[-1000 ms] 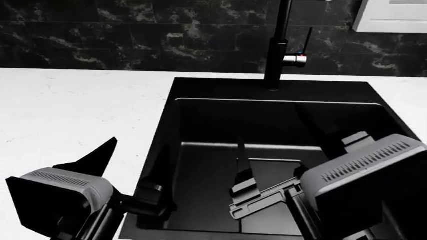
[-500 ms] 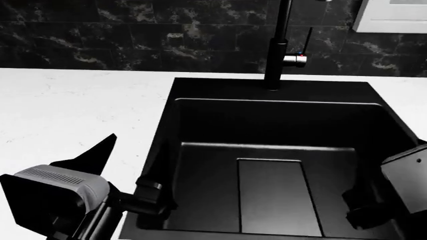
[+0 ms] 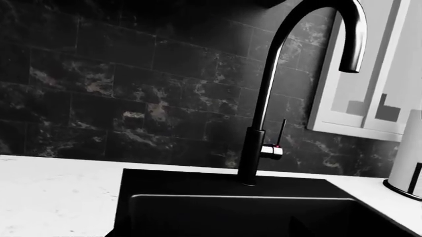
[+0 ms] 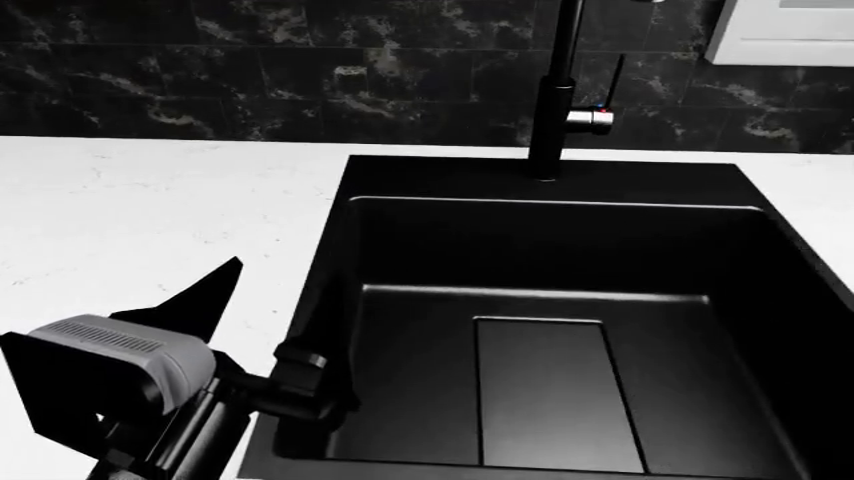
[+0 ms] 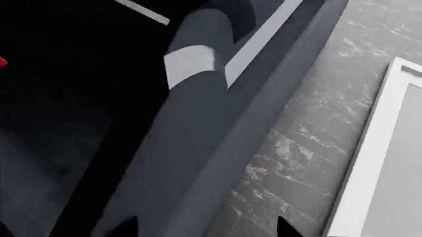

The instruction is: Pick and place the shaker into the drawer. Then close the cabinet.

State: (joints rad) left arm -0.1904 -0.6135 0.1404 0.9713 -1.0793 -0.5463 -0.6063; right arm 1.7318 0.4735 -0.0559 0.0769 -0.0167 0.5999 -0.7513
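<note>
No shaker or drawer shows for certain in any view. My left gripper (image 4: 304,385) hangs at the left rim of the black sink basin (image 4: 400,330). In the left wrist view its dark fingertips stand apart against the dark basin, so the left gripper (image 3: 211,229) is open and holds nothing. My right arm is outside the head view. In the right wrist view the right gripper (image 5: 207,229) is open and empty, over a grey sloping surface and grey marbled tiles (image 5: 297,148). A white cylinder (image 3: 408,153) stands on the counter right of the sink; I cannot tell what it is.
A tall black faucet (image 4: 554,100) rises behind the basin. White countertop (image 4: 147,220) spreads to the left. A dark marbled wall runs behind it. A white cabinet door (image 4: 787,35) hangs at the upper right, and a white framed panel (image 5: 389,148) edges the right wrist view.
My right arm, over the basin a second ago, has withdrawn to the right and left the head view. The left arm has shifted slightly.
</note>
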